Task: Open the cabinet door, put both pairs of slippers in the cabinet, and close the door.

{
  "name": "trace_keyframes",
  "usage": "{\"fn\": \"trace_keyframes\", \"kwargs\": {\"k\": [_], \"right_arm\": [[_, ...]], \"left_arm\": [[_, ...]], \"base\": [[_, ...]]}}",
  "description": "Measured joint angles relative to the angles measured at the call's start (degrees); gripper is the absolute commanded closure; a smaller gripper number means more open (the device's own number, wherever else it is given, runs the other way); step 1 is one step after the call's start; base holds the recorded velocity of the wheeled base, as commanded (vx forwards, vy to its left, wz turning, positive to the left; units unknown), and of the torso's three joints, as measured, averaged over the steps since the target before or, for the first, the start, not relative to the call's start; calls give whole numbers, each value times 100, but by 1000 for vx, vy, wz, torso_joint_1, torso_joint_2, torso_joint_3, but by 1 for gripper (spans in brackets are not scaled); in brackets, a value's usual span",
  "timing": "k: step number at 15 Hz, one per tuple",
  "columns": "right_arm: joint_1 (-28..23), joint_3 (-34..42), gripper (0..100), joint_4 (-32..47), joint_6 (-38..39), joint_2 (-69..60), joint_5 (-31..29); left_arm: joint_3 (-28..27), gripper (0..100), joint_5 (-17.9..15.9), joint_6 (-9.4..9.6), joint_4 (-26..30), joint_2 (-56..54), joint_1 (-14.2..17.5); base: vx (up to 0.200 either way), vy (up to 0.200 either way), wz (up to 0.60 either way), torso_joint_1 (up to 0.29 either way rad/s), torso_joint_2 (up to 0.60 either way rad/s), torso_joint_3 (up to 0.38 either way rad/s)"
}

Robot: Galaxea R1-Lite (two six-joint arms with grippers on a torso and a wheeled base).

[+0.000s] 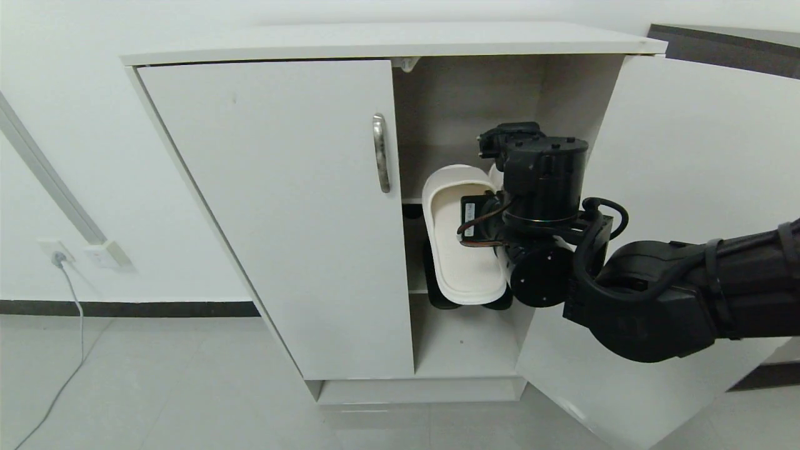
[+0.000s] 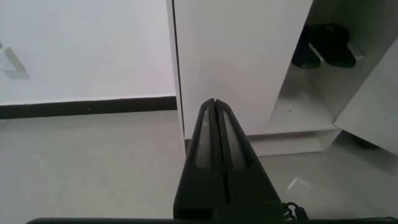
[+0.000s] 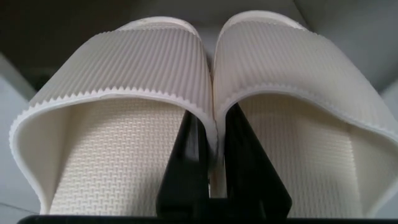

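– Hanging in the open right half of the cabinet (image 1: 387,44), the white slippers (image 1: 459,250) are being pinched together by the right gripper (image 3: 210,155), whose fingers are clamping the two inner walls where the shoes are touching.

– Which way are they lying from the gripper?

– They are pointing straight ahead of it, toes away from the wrist. From the head camera their long axis is running nearly upright, toe ends uppermost and heels hanging just in front of the shelf (image 1: 415,290). Judging from that, the next move is calling for easing them deeper in.

– And the other arm?

– The left gripper (image 2: 214,109) is hanging low outside the cabinet, well apart from the shoes, its fingers pressing together on nothing. The right arm is plainly the nearer one.

– How is the count looking?

– Two white slippers are making one pair in the grip; two black slippers (image 2: 323,46) are lying side by side on the shelf inside, just beneath the white pair. Of two doors, the left door (image 1: 281,219) is sitting closed with its handle (image 1: 380,161) showing, while the right door (image 1: 675,156) is standing wide open.
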Motion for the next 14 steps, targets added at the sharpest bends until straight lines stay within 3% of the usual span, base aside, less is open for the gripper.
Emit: {"fn": "trace_keyframes", "kwargs": {"k": [3, 9, 14], "right_arm": [[-9, 7, 100, 0, 0, 2, 5], [-122, -157, 100, 35, -9, 96, 180], [-356, -926, 100, 729, -18, 312, 396]], "left_arm": [[0, 100, 1, 0, 2, 0, 0], [0, 100, 9, -1, 5, 0, 0], [0, 100, 15, -9, 5, 0, 0]], "base": [[200, 0, 0, 2, 2, 7], [0, 0, 0, 0, 0, 0], [0, 0, 0, 0, 0, 0]]}}
